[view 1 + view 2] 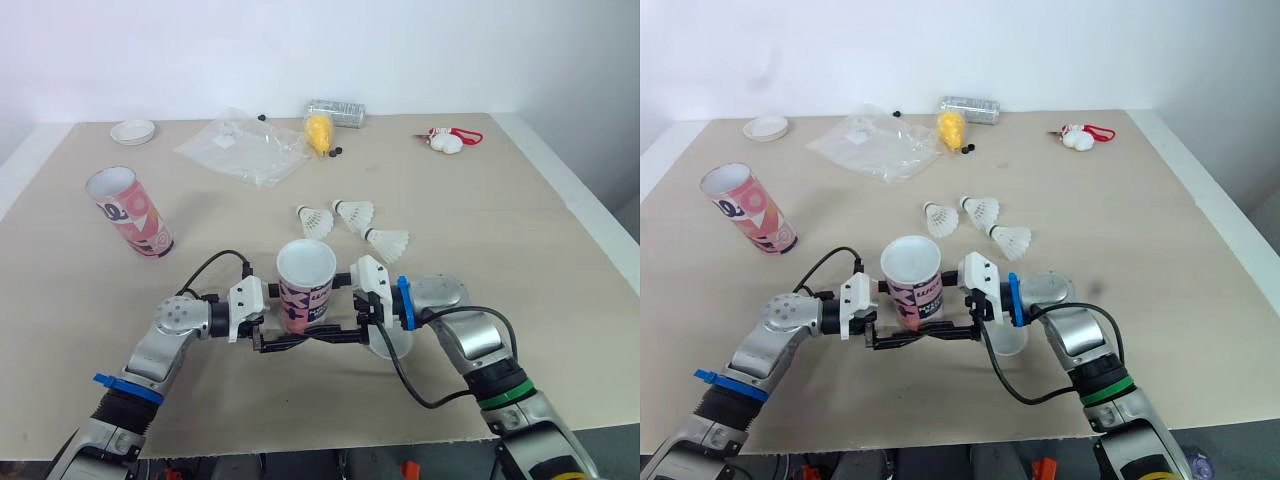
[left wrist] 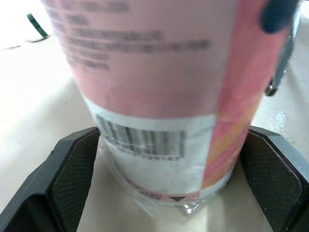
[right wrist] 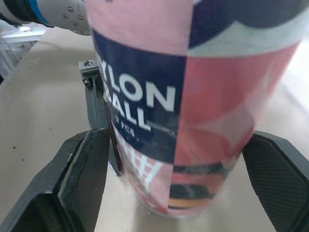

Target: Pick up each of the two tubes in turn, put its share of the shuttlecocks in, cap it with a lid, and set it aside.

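An open-topped pink and white tube (image 1: 305,285) stands near the table's front, between my two grippers. My left gripper (image 1: 288,337) reaches in from the left, and its fingers (image 2: 72,179) press both sides of the tube's base. From the right, my right gripper (image 1: 328,333) straddles the same base; one pad (image 3: 89,169) stands a little off the wall. A second pink tube (image 1: 130,212) stands tilted at the left. Three white shuttlecocks (image 1: 352,222) lie just behind the held tube. A clear lid (image 1: 392,342) lies under my right wrist, and a white lid (image 1: 132,131) sits at the back left.
A crumpled clear plastic bag (image 1: 243,148), a yellow object (image 1: 319,130) and a silver can (image 1: 336,108) lie at the back centre. A white and red item (image 1: 447,140) is at the back right. The table edge (image 1: 560,190) runs down the right side.
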